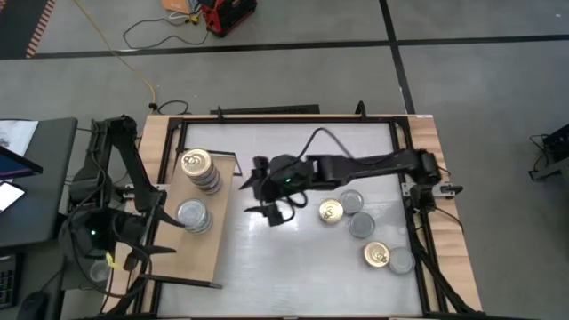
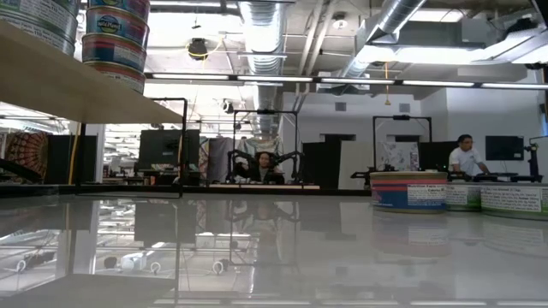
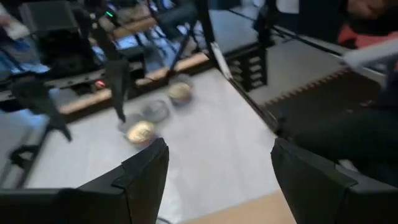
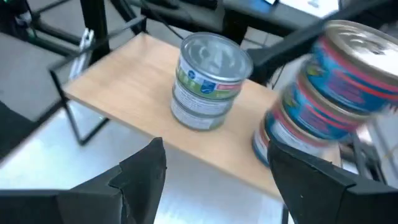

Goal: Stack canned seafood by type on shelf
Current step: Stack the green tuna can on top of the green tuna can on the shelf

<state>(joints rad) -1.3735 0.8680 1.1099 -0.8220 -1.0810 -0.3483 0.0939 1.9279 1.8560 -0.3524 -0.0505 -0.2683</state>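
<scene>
The shelf (image 1: pixel 227 240), a light wooden board in a thin black frame, stands on legs at the table's left. On it are two stacks of canned seafood: a taller gold-topped stack (image 1: pixel 200 169) with blue and red labels (image 4: pixel 339 93), and a shorter silver-topped stack (image 1: pixel 194 216) with green labels (image 4: pixel 208 81). Several loose tins (image 1: pixel 351 213) lie on the white tabletop to the right. My right gripper (image 1: pixel 252 191) hangs open above the table, just off the shelf's right edge, pointing at the stacks and holding nothing (image 4: pixel 217 186). My left gripper (image 1: pixel 167 236) stands open and empty (image 3: pixel 217 180) at the shelf's left side.
The loose tins form two groups: a gold-topped tin (image 1: pixel 331 211) with two silver ones (image 1: pixel 361 224), and nearer the front right a gold one (image 1: pixel 377 255) beside a silver one (image 1: pixel 400 260). A black frame (image 1: pixel 404 160) rims the table. People sit in the room behind (image 2: pixel 467 154).
</scene>
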